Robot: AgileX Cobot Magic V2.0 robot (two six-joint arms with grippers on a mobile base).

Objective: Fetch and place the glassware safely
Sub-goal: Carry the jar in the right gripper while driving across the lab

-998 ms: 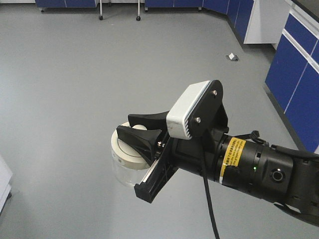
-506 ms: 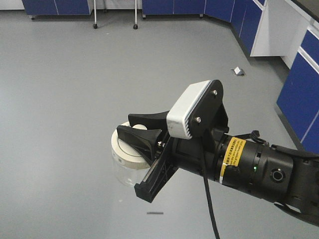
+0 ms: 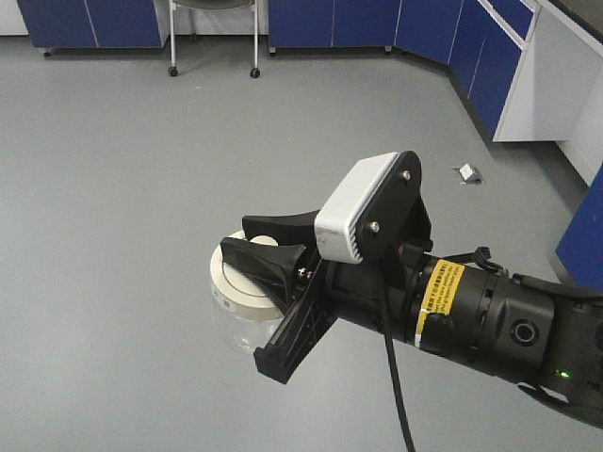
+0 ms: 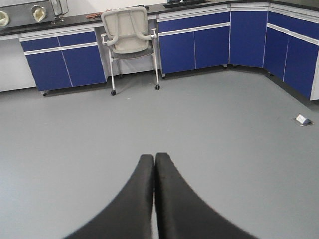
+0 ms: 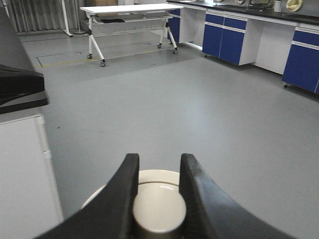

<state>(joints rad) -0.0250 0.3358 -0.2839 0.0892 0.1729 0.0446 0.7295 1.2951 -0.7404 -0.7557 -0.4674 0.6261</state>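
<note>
The glassware (image 3: 233, 299) is a small clear jar with a cream-white lid, hanging in the air over the grey floor in the front view. My right gripper (image 3: 236, 235) is shut on the round knob of its lid. In the right wrist view the two black fingers (image 5: 128, 179) pinch that knob, and the lid of the glassware (image 5: 158, 177) shows between and below them. The jar's glass body is hidden in that view. My left gripper (image 4: 153, 157) is shut with nothing in it, pointing out over bare floor.
Blue cabinets (image 4: 194, 47) line the far wall, with a wheeled office chair (image 4: 127, 27) in front of them. A small white object (image 3: 468, 173) lies on the floor at right. A white wheeled table (image 5: 129, 10) stands far off; a white unit (image 5: 20, 169) is close at left.
The floor and cabinets have slid down and to the right in the front view, and more of the chair legs has come into sight at the top. The right arm and held jar keep their pose.
</note>
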